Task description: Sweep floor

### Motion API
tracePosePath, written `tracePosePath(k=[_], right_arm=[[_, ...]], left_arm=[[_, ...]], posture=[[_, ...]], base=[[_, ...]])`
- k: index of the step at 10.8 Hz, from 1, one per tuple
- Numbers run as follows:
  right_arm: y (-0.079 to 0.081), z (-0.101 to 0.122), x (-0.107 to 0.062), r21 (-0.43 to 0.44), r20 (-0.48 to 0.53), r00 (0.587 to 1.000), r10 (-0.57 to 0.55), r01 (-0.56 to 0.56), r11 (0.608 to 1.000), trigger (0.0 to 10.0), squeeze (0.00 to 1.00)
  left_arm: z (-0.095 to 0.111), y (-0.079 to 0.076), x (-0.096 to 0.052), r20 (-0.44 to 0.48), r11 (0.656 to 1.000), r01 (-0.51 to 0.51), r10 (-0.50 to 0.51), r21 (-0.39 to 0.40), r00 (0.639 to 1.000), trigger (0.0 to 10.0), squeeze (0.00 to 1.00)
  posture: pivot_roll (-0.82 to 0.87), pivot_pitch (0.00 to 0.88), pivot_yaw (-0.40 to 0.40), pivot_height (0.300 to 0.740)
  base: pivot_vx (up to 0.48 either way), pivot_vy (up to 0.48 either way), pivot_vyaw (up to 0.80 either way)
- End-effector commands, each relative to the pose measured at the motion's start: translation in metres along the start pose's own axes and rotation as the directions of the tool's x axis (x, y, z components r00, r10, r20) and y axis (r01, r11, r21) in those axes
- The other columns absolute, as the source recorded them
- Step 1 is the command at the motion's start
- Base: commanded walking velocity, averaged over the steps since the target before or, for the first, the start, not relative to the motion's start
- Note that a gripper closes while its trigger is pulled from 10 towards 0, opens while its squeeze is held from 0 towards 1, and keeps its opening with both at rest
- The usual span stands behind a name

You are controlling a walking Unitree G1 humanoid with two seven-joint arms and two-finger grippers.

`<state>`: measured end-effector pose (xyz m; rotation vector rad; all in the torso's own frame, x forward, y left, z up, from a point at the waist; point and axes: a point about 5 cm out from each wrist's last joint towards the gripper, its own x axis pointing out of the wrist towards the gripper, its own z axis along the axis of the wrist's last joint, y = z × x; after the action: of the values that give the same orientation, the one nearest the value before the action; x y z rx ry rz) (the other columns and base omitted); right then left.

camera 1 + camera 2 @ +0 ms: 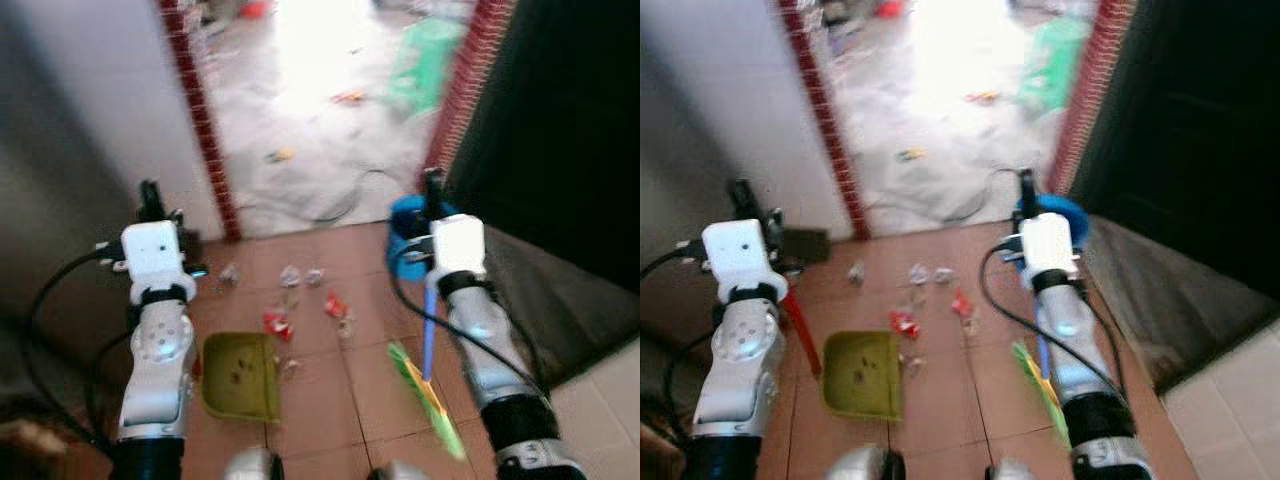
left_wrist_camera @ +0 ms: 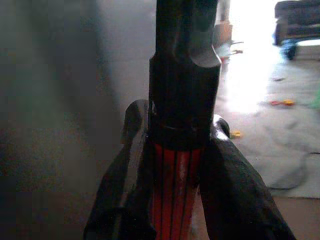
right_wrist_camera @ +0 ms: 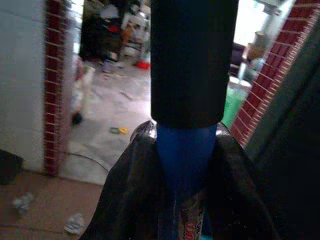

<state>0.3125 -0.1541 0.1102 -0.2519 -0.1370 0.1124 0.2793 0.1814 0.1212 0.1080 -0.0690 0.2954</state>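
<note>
While both arms stand over the tiles, the left gripper (image 2: 172, 165) pinches the red-handled green plastic dustpan (image 1: 240, 375) and the right gripper (image 3: 182, 170) clamps the blue-handled green-bristled broom (image 1: 428, 385). Both look light and stiff, best held high on their handles. Beyond them, crumpled scraps of litter (image 1: 300, 310) lie near the doorway.

Head views blurred; floor litter (image 1: 283, 322) unidentifiable; broom handle (image 3: 186, 150) cut off at frame edges.
</note>
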Motion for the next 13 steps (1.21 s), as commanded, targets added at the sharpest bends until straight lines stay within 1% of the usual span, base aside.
tracePosePath(k=[1, 2, 3, 4, 5, 7, 8, 10, 12, 13], right_arm=[[-0.004, 0.017, 0.006, -0.018, 0.079, 0.997, -0.014, 0.016, 1.000, 10.0, 0.00], [-0.006, 0.017, 0.009, -0.009, 0.078, 0.997, -0.026, 0.026, 1.000, 10.0, 0.00], [-0.008, 0.017, 0.009, 0.007, 0.078, 0.996, -0.041, 0.041, 0.999, 10.0, 0.00], [-0.009, 0.015, 0.007, 0.002, 0.072, 0.997, -0.040, 0.040, 0.999, 10.0, 0.00], [-0.006, 0.013, 0.007, 0.003, 0.067, 0.997, -0.031, 0.030, 1.000, 10.0, 0.00], [-0.004, 0.018, 0.010, 0.007, 0.083, 0.996, -0.023, 0.022, 1.000, 10.0, 0.00], [-0.004, 0.019, 0.011, -0.017, 0.093, 0.996, -0.006, 0.008, 1.000, 10.0, 0.00], [-0.004, 0.019, 0.010, -0.022, 0.096, 0.995, -0.006, 0.008, 1.000, 10.0, 0.00], [-0.006, 0.020, 0.010, -0.010, 0.101, 0.995, -0.021, 0.022, 1.000, 10.0, 0.00], [-0.007, 0.023, 0.010, -0.012, 0.110, 0.994, -0.022, 0.024, 1.000, 10.0, 0.00]], left_arm=[[0.010, -0.001, 0.002, 0.049, 1.000, -0.002, 0.003, -0.004, 0.999, 10.0, 0.00], [0.008, 0.000, 0.004, 0.046, 1.000, -0.013, 0.013, 0.001, 0.999, 10.0, 0.00], [0.008, -0.004, 0.004, 0.041, 1.000, -0.010, 0.011, -0.016, 0.999, 10.0, 0.00], [0.011, -0.008, 0.003, 0.050, 1.000, 0.005, -0.004, -0.024, 0.999, 10.0, 0.00], [0.010, -0.012, 0.002, 0.048, 0.999, 0.018, -0.016, -0.032, 0.999, 10.0, 0.00], [0.005, -0.012, 0.000, 0.026, 0.998, 0.032, -0.031, -0.057, 0.999, 10.0, 0.00], [0.003, -0.011, 0.000, 0.023, 0.998, 0.030, -0.028, -0.052, 0.999, 10.0, 0.00], [0.001, -0.010, -0.001, 0.014, 0.998, 0.021, -0.021, -0.056, 1.000, 10.0, 0.00], [0.000, -0.013, -0.002, 0.011, 0.997, 0.035, -0.034, -0.064, 0.999, 10.0, 0.00], [0.000, -0.014, -0.003, 0.014, 0.997, 0.038, -0.038, -0.067, 0.999, 10.0, 0.00]], posture=[[-0.06, 0.000, 0.034, 0.740], [-0.06, 0.000, 0.039, 0.740], [-0.05, 0.000, 0.038, 0.740], [-0.05, 0.000, 0.036, 0.740], [-0.05, 0.000, 0.031, 0.740], [-0.05, 0.000, 0.027, 0.740], [-0.05, 0.000, 0.027, 0.740], [-0.06, 0.000, 0.027, 0.740], [-0.06, 0.000, 0.028, 0.740], [-0.06, 0.000, 0.025, 0.740]], base=[[0.000, 0.000, 0.77], [0.000, 0.000, 0.00], [0.000, 0.000, 0.00], [0.000, 0.000, 0.00], [0.000, 0.000, 0.00], [0.000, 0.000, 0.00], [0.000, 0.000, 0.00], [0.000, 0.000, 0.68], [0.000, 0.000, 0.00], [0.289, 0.000, 0.00]])
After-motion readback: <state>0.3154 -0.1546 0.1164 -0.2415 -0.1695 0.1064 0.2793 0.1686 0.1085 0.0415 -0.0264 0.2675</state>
